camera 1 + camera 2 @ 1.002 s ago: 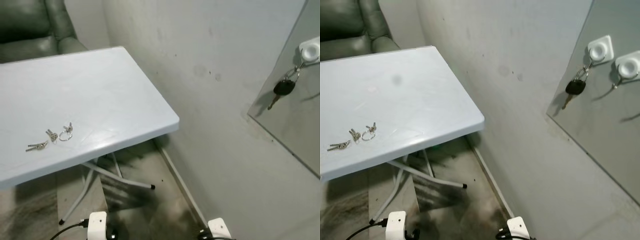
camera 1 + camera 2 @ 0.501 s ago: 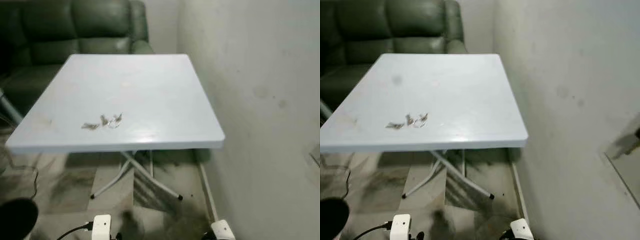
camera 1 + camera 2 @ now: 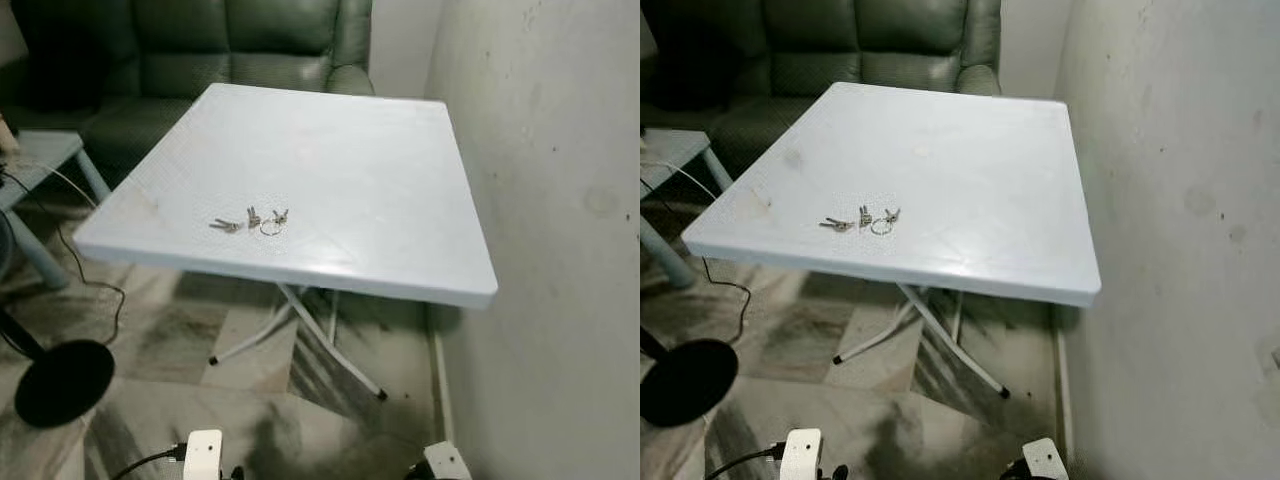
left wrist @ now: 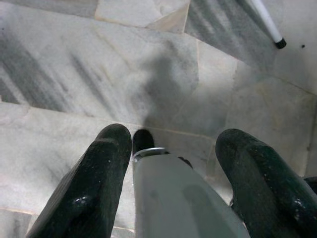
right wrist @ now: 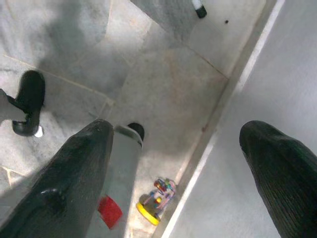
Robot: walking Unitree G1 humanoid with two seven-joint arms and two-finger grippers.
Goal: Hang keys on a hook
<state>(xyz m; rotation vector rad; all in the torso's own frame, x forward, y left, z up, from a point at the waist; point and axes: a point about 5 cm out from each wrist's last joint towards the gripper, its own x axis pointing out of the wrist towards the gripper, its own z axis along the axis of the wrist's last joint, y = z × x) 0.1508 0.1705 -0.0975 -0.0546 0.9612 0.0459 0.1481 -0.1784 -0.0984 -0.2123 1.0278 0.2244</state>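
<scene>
A small bunch of silver keys [image 3: 250,220] on a ring lies flat on the white folding table [image 3: 340,140], near its front left edge. Both arms hang low beside my legs, well below and short of the table. In the left wrist view my left gripper [image 4: 173,183] points down at the marble floor, its two black fingers [image 4: 94,188] spread apart with nothing held. In the right wrist view my right gripper [image 5: 173,178] also stands open over the floor next to the wall's skirting, and holds nothing.
A dark green sofa [image 3: 200,50] stands behind the table. A bare grey wall [image 3: 560,200] runs along the right. A small pale side table [image 3: 40,150], a cable [image 3: 100,300] and a black round stand base [image 3: 62,380] are at the left. The table's white legs [image 3: 300,330] cross underneath.
The camera has swung left: the wall panel with hooks and a black key has left the picture, and the table now sits in the middle. The keys have not moved.
</scene>
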